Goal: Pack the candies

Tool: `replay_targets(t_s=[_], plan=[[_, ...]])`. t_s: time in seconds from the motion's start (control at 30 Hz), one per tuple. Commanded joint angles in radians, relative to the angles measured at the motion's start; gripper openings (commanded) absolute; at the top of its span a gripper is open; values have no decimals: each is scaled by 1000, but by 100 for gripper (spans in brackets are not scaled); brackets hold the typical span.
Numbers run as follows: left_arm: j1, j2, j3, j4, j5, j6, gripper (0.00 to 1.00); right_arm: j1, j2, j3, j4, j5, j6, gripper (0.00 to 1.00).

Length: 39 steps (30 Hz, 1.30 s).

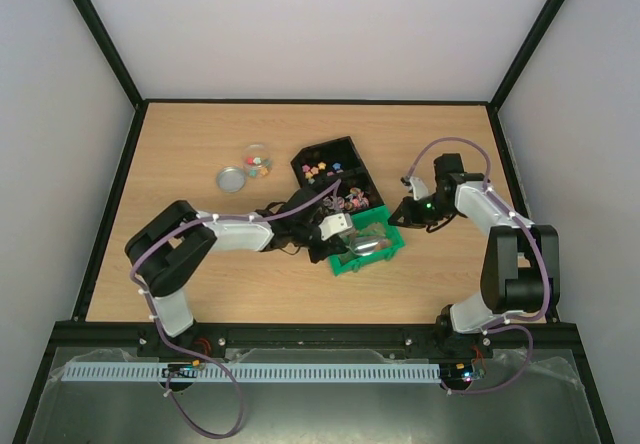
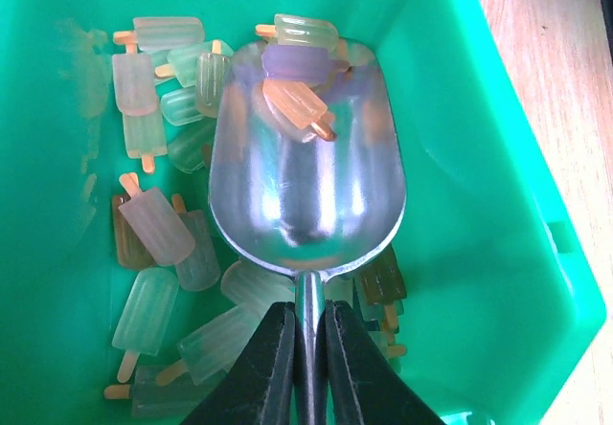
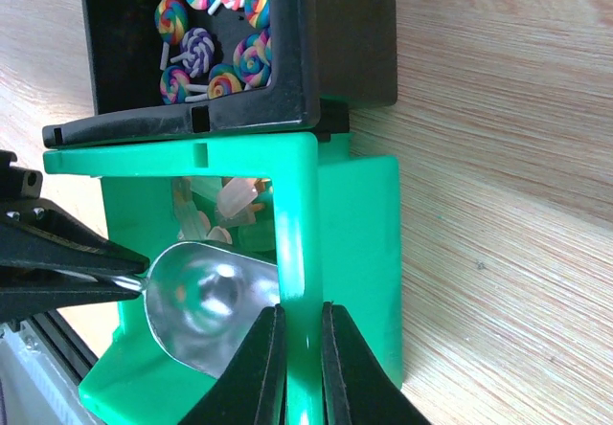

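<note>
Walls (image 1: 320,24): white | table (image 1: 200,134): light wood, black-framed | candies (image 1: 322,172): in black bin (image 3: 354,33)

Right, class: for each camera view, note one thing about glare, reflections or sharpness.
Left wrist: sharp; the metal scoop carries a dark reflection and bright streaks. Right wrist: glare on the scoop's bowl, the green bin wall glowing translucent. Top external: even light, bin contents too small to resolve.
</note>
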Motion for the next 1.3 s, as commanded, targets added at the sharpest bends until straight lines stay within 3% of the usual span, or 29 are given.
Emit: replay_targets(t_s=[0.0,0.3,0.73,1.27], plan=[[25,-39,-65,31,90,95,2,5,23,0,-25,-1,5,1],[77,-105,-180,163,91,150,2,3,22,0,-19,7,-7,1],[127,-108,-267,411,131,88,2,4,56,12,-27,0,-20,1],[169,-201,-200,339,141,95,2,4,72,18,-34,-7,-30,1]])
